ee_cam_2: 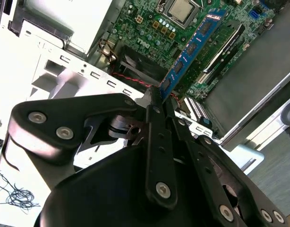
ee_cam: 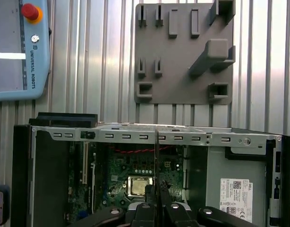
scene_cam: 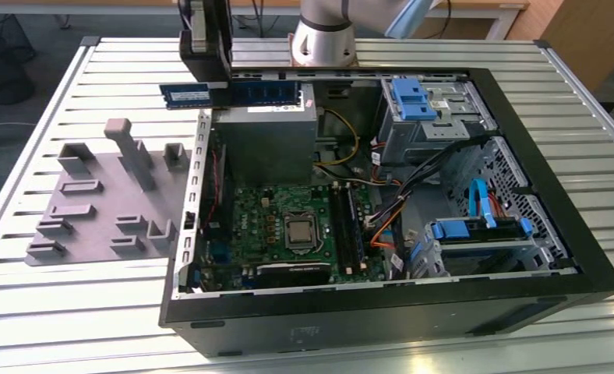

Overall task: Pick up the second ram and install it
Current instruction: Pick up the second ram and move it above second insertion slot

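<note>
**RAM stick clamped in gripper, hanging over the case, not seated**

- Slatted metal table carries everything. A teach pendant lies flat on it beside the case.
- The open PC case lies on its side with the interior facing up, on the exterior view's right of the table.
- The green motherboard sits in the floor of the case. The CPU socket is near its middle, and the long dark memory slots run just beside the socket on the exterior view's right.
- The grey power supply box is in the case at the far end, next to the motherboard.
- The grey plastic tray with raised blocks lies flat on the table, just outside the case wall on the exterior view's left.
- The gripper hangs from the arm over the far edge of the case, near the power supply box.
- The fingers are pinched nearly together, with only the board's thickness between them. They grip the second ram near its middle.
- The second ram is the blue stick with a row of dark chips. In the exterior view it is held level and well above the case, clear of motherboard and slots. In the second wrist view it sticks out past the fingertips, with the motherboard beyond it.
</note>
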